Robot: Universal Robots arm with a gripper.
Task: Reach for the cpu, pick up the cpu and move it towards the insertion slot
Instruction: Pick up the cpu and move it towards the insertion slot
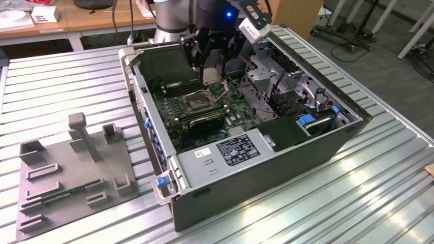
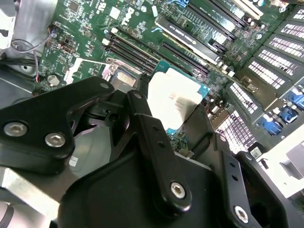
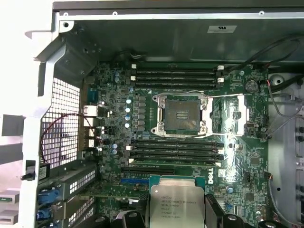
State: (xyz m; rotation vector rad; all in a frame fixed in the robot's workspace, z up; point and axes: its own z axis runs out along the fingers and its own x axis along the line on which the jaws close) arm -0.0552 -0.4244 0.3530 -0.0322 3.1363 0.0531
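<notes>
Inside an open computer case (image 1: 339,133) on a ribbed metal table (image 1: 81,86): black gripper (image 1: 212,76) lowered from the upper centre of the exterior view over the green motherboard (image 1: 203,109); pinching the cpu (image 1: 211,75) by two opposite edges, pale metal top showing between the dark fingers (image 2: 142,121).

In the second wrist view, at centre frame, cpu (image 2: 175,97) held clear above the board, silvery lid tilted, green edge visible along its upper side; black gripper (image 2: 173,114) linkage across the lower half of the frame.

In the first wrist view, at bottom centre, cpu (image 3: 176,202) gripped over the lower memory slots (image 3: 173,154); insertion slot (image 3: 182,115) at centre frame, well apart from the chip, dark square centre inside a silvery frame, retention plate swung open at right; second bank of memory slots (image 3: 175,76) above the socket, near the case wall.

In the exterior view, insertion slot (image 1: 194,100) at centre frame, just below and left of the gripped chip; grey fixture plate (image 1: 71,173) with upright pegs at lower left on the table, well apart from the case; power supply (image 1: 224,152) at the near end of the case.
</notes>
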